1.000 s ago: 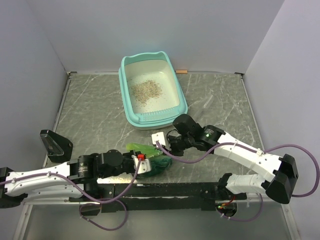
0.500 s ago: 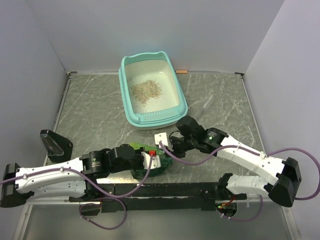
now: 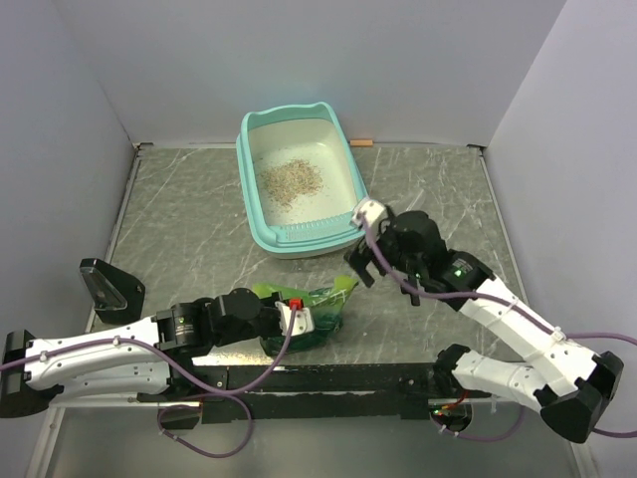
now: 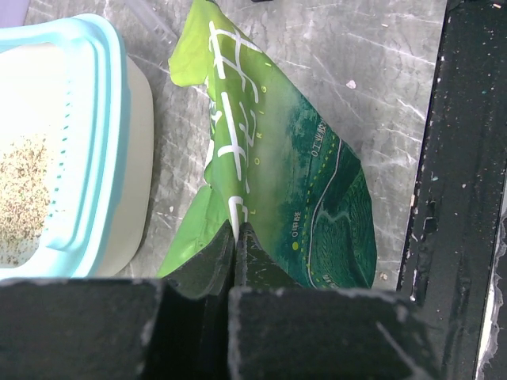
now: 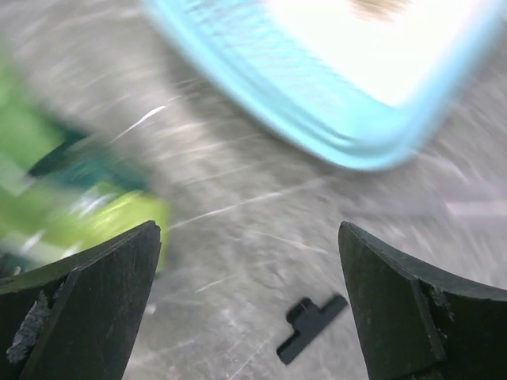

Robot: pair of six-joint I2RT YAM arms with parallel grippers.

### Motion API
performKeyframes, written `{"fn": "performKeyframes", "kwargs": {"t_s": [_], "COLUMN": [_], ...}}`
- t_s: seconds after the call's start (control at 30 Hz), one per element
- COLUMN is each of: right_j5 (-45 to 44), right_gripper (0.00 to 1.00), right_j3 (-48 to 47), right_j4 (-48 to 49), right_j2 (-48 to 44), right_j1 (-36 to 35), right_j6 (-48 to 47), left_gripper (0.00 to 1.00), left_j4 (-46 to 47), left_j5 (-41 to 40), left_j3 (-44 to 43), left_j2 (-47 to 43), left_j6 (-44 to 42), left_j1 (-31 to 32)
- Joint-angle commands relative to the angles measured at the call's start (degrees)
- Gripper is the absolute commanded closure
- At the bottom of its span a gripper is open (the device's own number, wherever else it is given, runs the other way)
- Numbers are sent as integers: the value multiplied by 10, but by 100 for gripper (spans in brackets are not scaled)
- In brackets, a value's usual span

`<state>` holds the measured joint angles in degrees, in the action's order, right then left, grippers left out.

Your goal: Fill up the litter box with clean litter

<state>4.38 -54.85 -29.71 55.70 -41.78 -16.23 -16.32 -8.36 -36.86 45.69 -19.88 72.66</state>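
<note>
The left fingers (image 4: 235,241) are pinched tight on a fold of the green bag (image 4: 301,182), which lies by the surface's (image 3: 179,219) near edge. The right fingers (image 5: 83,301) gape wide, holding nothing, between the bag and the litter box (image 3: 245,189). The box sits at the far edge, with a patch of clean litter (image 3: 291,179) inside.

Only the green bag (image 4: 301,198) carries print. Big white strokes run down its lighter fold (they look like characters, yet I cannot read them). On the darker part a small white line of letters follows a dotted curve, too small to read; another tiny line lower down is also unreadable
</note>
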Motion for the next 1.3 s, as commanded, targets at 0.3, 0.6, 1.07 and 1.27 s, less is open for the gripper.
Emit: {"fn": "performKeyframes", "kwargs": {"t_s": [0.3,0.6,1.07,1.27], "right_j5": [-285,-286,-346,-367], "right_gripper": [7,21,40,46], "right_j3": [-16,-39,-76,-83], "right_j4": [-110,-192,-236,-244], "right_j2": [139,287,419,452], "right_j1": [79,78,79,79], "right_j6": [289,281,294,293], "left_gripper": [93,83,67,67], "left_j4": [6,12,67,63], "left_j5": [14,37,40,43], "left_j3": [-16,-23,-5,-3], "left_j2": [-21,-62,-148,-148], "left_j6": [13,20,27,27], "left_j1": [-2,-3,-7,-10]}}
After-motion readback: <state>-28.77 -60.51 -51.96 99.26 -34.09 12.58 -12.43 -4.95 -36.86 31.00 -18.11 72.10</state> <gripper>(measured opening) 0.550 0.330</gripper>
